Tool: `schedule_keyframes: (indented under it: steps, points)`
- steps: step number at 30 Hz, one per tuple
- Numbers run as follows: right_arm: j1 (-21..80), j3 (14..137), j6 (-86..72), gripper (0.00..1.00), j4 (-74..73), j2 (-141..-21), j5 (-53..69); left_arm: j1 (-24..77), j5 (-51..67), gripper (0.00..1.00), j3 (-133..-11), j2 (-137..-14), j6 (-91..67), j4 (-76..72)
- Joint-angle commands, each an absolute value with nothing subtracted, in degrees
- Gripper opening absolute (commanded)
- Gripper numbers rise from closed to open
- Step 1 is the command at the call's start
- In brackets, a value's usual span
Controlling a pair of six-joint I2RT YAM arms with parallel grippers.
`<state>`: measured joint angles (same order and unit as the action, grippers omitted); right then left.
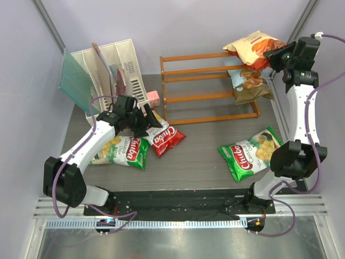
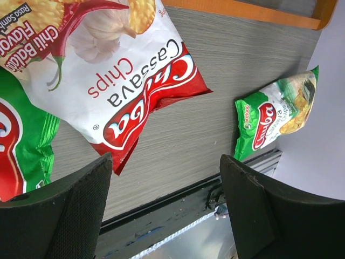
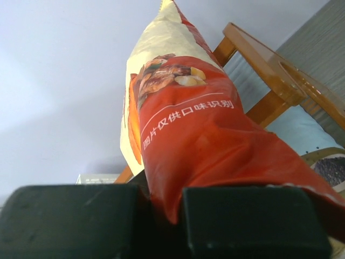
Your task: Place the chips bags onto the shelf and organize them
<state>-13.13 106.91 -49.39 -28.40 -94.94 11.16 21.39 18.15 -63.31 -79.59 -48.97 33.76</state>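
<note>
My right gripper (image 1: pixel 276 57) (image 3: pixel 164 208) is shut on the bottom seam of a cream/orange-red chips bag (image 1: pixel 253 47) (image 3: pixel 188 118), holding it above the right end of the shelf's (image 1: pixel 207 89) (image 3: pixel 269 70) top tier. A light-blue/brown bag (image 1: pixel 248 83) rests lower on that end. My left gripper (image 1: pixel 141 121) (image 2: pixel 167 178) hovers open with nothing between its fingers, just beside the red Chiba bag (image 1: pixel 167 139) (image 2: pixel 129 91). One green Chiba bag (image 1: pixel 126 151) (image 2: pixel 21 145) lies left of the red one. Another green bag (image 1: pixel 250 154) (image 2: pixel 275 110) lies at the right front.
A white file organizer (image 1: pixel 116 70) with a teal folder (image 1: pixel 75 81) stands at the back left, a small pink thing (image 1: pixel 153 97) beside it. Pale walls close in on both sides. A black strip and metal rail (image 1: pixel 183 216) run along the near edge.
</note>
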Motion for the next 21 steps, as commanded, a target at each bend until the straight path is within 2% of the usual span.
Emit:
schedule_keyframes:
  steps: [1,13,18,21]
  points:
    - [-13.01,100.12,-52.91,0.01,-10.83,-88.35,6.26,20.83,19.25,0.80,-63.28,-78.31,-47.73,33.84]
    - [-8.36,84.91,-58.36,0.01,-1.50,-85.78,0.80,20.83,20.22,0.80,-63.11,-78.66,-47.55,33.84]
    - [-5.98,84.46,-59.59,0.01,-0.88,-87.19,0.27,20.83,19.95,0.80,-61.97,-77.79,-47.46,34.37]
    - [-4.57,84.46,-59.24,0.11,-1.67,-87.19,-3.77,20.83,19.60,0.80,-61.26,-77.17,-47.46,34.54]
